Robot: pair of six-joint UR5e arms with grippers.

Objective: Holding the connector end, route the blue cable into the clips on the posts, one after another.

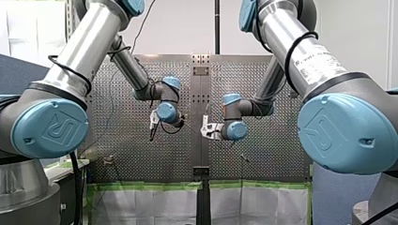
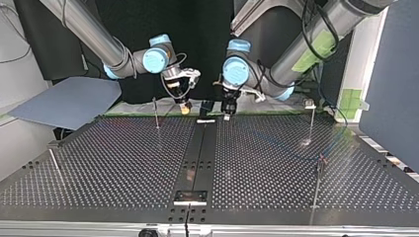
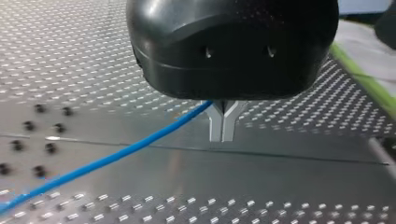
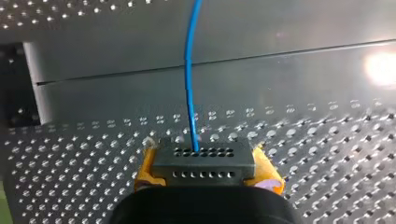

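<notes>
can see where the thin blue cable meets my shut left hand; right hand clamps its grey connector

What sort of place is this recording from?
Probably a robotics lab cell: my left arm and my right arm over a perforated table, thin posts on it, green tape at its edge.

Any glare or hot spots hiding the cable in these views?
Right wrist view: bright hot spot on the table, clear of the blue cable and connector. Top view: pale sheen on the table by the far post at the view's right, cable faint there. Left wrist view: no hot spot on the cable.
</notes>
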